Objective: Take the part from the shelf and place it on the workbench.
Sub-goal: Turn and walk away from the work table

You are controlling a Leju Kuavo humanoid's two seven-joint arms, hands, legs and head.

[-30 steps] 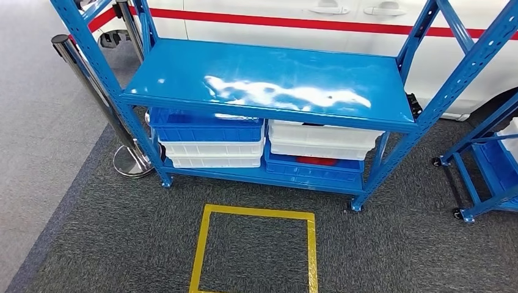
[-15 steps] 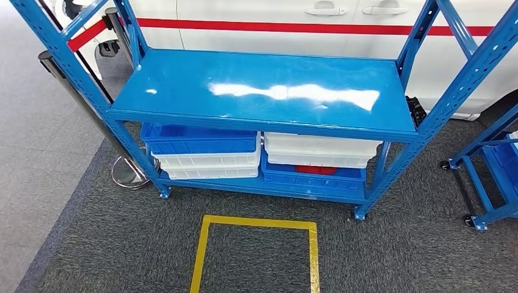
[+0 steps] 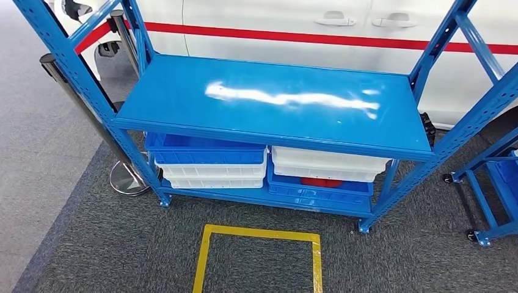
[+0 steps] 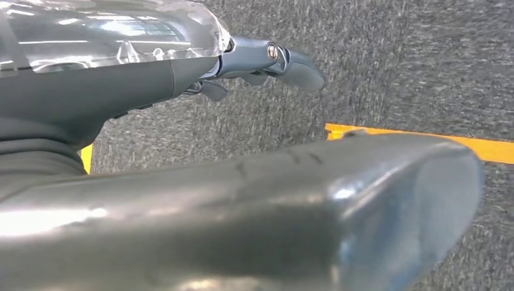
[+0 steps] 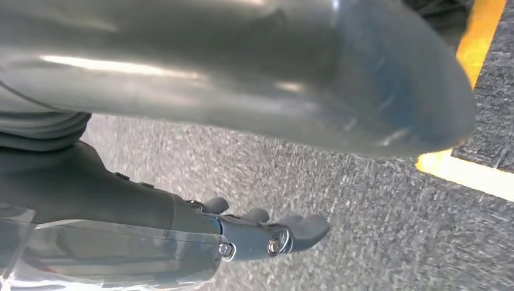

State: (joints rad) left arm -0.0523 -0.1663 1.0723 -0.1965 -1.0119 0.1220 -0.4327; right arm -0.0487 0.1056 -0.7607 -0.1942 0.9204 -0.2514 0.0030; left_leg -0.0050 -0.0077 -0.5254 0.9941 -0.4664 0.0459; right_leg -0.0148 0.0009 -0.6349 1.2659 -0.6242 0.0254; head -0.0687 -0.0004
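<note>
A: Where is the part?
B: I cannot tell; the blue shelf (image 3: pixel 275 101) has a bare top, with bins (image 3: pixel 207 160) beneath.
A: And each robot hand?
B: Left robot hand (image 4: pixel 254 60) and right robot hand (image 5: pixel 260 233) hang over carpet, fingers extended, holding nothing. Yellow square (image 3: pixel 259 235) at 6 o'clock.

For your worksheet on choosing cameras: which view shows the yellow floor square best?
The head view: the yellow floor square shows three sides on the carpet before the blue shelf. Each wrist view catches just parts of two yellow strips.
</note>
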